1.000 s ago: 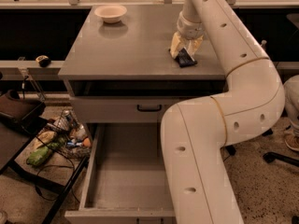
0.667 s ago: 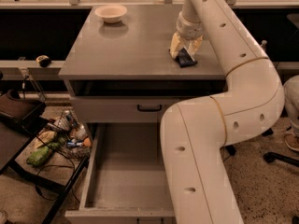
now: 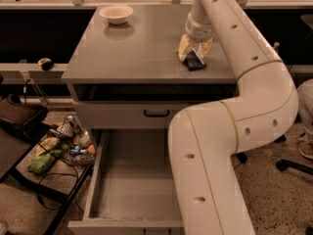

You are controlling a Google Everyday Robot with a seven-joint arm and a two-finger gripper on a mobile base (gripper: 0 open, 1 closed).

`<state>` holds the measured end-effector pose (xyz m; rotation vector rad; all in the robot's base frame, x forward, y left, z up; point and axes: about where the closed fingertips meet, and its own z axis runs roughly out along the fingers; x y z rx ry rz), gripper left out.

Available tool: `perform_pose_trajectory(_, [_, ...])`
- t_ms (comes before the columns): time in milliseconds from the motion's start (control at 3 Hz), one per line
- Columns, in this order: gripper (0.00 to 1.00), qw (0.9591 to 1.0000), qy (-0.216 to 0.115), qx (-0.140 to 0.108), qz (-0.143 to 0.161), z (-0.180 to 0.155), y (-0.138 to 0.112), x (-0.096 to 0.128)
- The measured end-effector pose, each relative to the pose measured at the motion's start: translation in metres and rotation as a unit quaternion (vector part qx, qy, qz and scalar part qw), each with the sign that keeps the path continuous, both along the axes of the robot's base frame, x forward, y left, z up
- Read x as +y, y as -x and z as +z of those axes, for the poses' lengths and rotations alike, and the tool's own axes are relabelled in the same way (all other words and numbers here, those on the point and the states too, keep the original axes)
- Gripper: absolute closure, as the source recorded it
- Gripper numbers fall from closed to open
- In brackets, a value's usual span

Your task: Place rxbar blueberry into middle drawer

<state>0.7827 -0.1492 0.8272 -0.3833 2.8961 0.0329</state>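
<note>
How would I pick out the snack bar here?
Find the grey cabinet top above the open drawer. Near its right front edge the robot's hand is over a small flat bar. It is dark blue, unlike the pale round bowl at the back.

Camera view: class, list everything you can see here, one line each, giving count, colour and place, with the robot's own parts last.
rxbar blueberry: one, dark blue, right side of the cabinet top, at the pincer
bowl: one, cream, back left of the cabinet top
cabinet top: one, grey, centre
drawer front: one, grey with a black loop handle, just below the top
middle drawer: one, grey, pulled open at the bottom
clutter pile: several items, mixed colours, left of the open drawer
arm: one, white, bending from bottom centre up to the cabinet top
pincer: one, cream, down over the bar
</note>
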Motion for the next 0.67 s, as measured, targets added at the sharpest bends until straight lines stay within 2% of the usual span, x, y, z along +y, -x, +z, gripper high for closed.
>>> perform_pose_trajectory(667, [0.53, 1.0, 0.0, 0.0, 0.0, 0.0, 0.0, 0.0])
